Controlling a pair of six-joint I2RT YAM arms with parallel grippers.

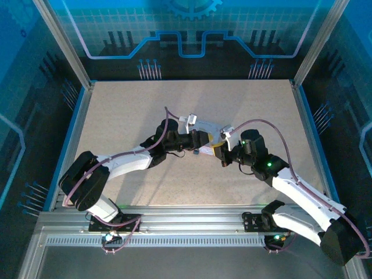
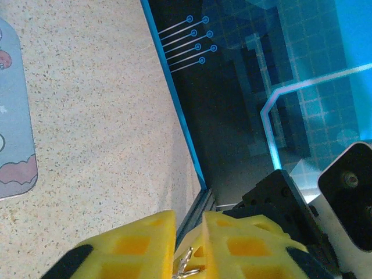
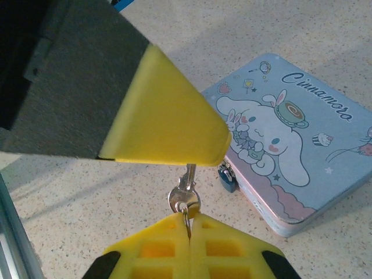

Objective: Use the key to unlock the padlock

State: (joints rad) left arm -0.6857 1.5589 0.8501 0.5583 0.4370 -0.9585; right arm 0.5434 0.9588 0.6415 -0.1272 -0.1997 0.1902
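Note:
The small silvery key (image 3: 186, 193) hangs on its ring from my right gripper (image 3: 189, 216), whose yellow fingers are shut on the ring. Its blade points up and disappears behind a yellow finger (image 3: 168, 122) of the left gripper. From the left wrist, the key tip (image 2: 186, 264) shows in the narrow gap of my left gripper (image 2: 189, 218), and the pads stand apart from it. The tiny dark blue padlock (image 3: 226, 177) hangs on the front edge of the tin, just right of the key. From above, both grippers (image 1: 203, 141) (image 1: 220, 152) meet at mid-table.
The pale blue cartoon-print tin (image 3: 290, 139) lies flat on the speckled table (image 1: 128, 116), directly behind the padlock; its corner (image 2: 14, 116) also shows from the left wrist. Blue-lit walls and a metal frame (image 1: 75, 110) enclose the table.

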